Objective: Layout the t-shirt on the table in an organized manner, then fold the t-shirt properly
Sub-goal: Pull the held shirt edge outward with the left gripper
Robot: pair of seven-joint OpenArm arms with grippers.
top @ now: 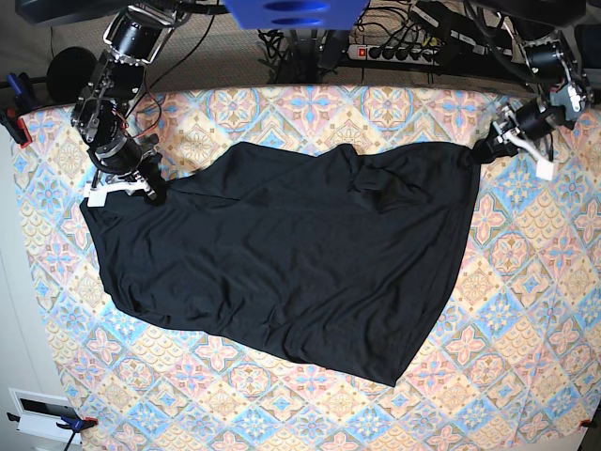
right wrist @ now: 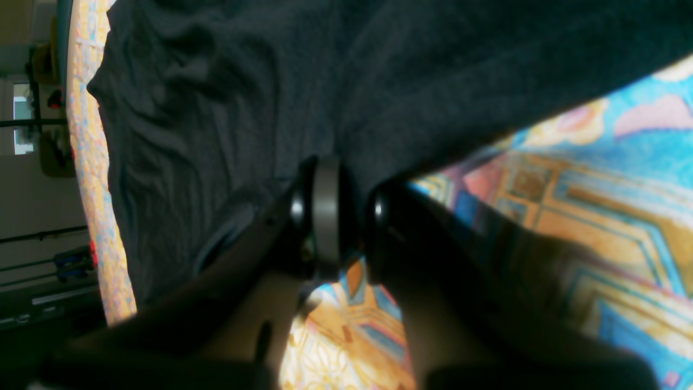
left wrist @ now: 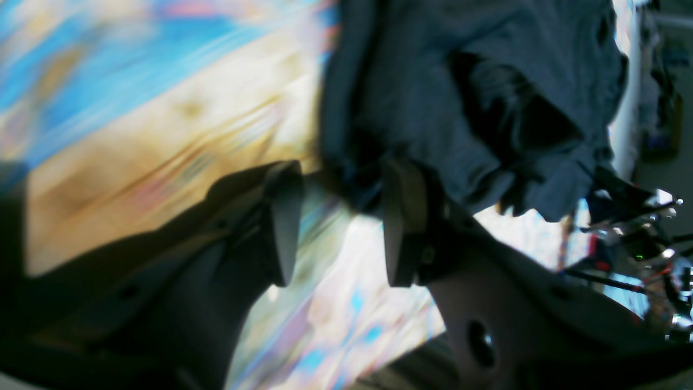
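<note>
Behind the far edge of the work surface a white power strip (top: 402, 52) lies among tangled black cables (top: 282, 42) on a grey floor. At the lower left corner sits a white wall socket plate (top: 38, 406). Bright daylight falls across the scene.

The t-shirt (top: 282, 263) lies spread on the counter (top: 526, 310), covering its middle from the far left to the far right. Its near edge runs slanted, reaching nearest to the viewer right of the middle. The right gripper (top: 150, 191) sits at the far left corner of the t-shirt, with the cloth between its fingers. The left gripper (top: 488, 147) sits at the far right corner, touching the cloth there. Behind the counter, at the far edge, a power strip (top: 399, 52) with cables lies right of the middle.
</note>
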